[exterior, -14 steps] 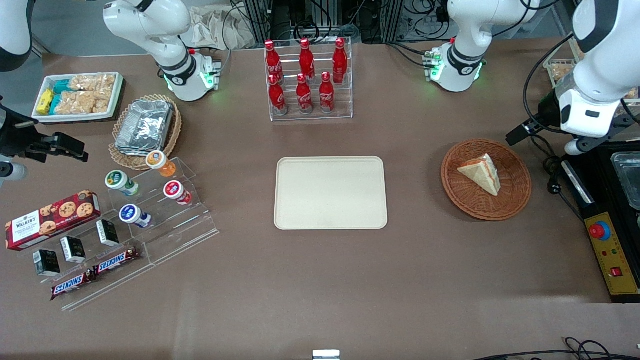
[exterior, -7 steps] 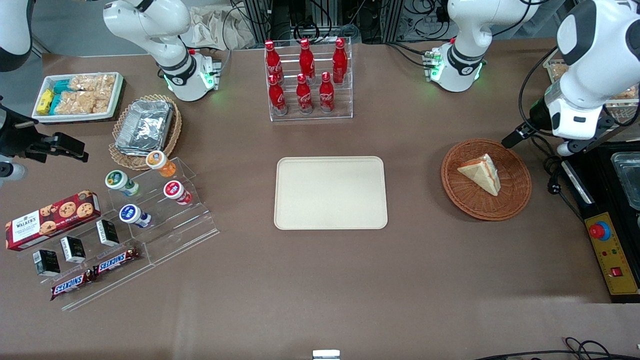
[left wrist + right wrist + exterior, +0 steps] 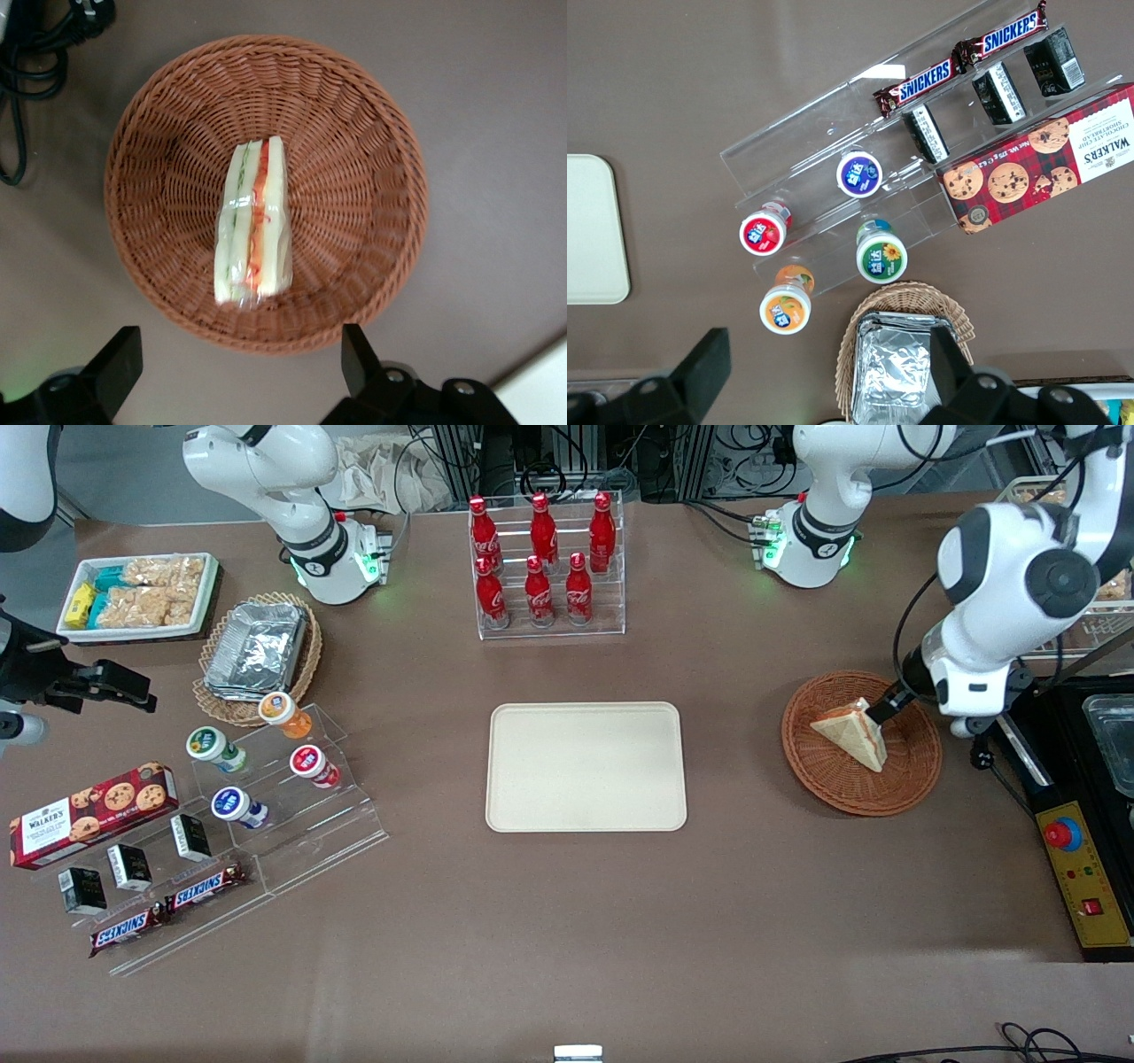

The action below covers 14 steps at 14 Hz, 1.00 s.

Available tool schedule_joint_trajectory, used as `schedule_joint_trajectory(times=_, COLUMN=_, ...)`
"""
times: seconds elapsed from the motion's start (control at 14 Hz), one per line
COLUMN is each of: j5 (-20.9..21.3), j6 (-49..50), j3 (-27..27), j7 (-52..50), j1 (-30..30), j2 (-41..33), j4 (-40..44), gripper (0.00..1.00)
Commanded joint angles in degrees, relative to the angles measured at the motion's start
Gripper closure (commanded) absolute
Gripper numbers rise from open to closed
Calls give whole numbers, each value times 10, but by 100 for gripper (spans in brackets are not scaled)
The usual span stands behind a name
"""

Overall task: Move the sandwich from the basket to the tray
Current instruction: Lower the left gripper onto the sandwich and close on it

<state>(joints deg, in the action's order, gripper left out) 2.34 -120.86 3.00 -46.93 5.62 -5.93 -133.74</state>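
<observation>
The sandwich point(image 3: 850, 732), a wrapped white wedge with red and green filling layers point(image 3: 254, 226), lies in the round reddish-brown wicker basket point(image 3: 912, 771) toward the working arm's end of the table. My left gripper point(image 3: 883, 710) hangs above the basket's rim, beside the sandwich's upper corner. In the left wrist view the gripper point(image 3: 237, 367) is open, its two black fingers point(image 3: 354, 359) wide apart with nothing between them, and the basket point(image 3: 354, 177) lies below. The cream-beige tray point(image 3: 585, 766) lies bare at mid-table.
A clear rack of red bottles point(image 3: 545, 567) stands farther from the front camera than the tray. A black unit with a yellow control box point(image 3: 1085, 868) and cables point(image 3: 27, 53) sits beside the basket. Snack displays point(image 3: 221, 824) and a foil-container basket point(image 3: 257, 651) lie toward the parked arm's end.
The left arm has swung in from the working arm's end of the table and come down, bringing the gripper over the basket's rim beside the sandwich. Sandwich and basket have not moved.
</observation>
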Motion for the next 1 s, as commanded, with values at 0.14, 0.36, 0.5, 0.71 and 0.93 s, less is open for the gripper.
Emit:
schedule_joint_trajectory(times=0.14, j5=14, j6=-139, j3=-4, j7=-27, j1=-2, j2=7, j4=-96, gripper=0)
schedule_joint_trajectory(times=0.36, j5=15, j6=-183, j3=-4, j7=-51, j1=0, j2=41, j4=-115, gripper=0)
schedule_joint_trajectory(times=0.5, j5=24, j6=-185, j3=-4, j7=-54, j1=0, j2=53, j4=-115, gripper=0)
schedule_joint_trajectory(times=0.71, j5=35, j6=-216, j3=-3, j7=-66, j1=-3, j2=82, j4=-116, gripper=0)
schedule_joint_trajectory(times=0.93, j5=35, j6=-242, j3=-2, j7=-70, j1=-3, j2=108, j4=-116, gripper=0)
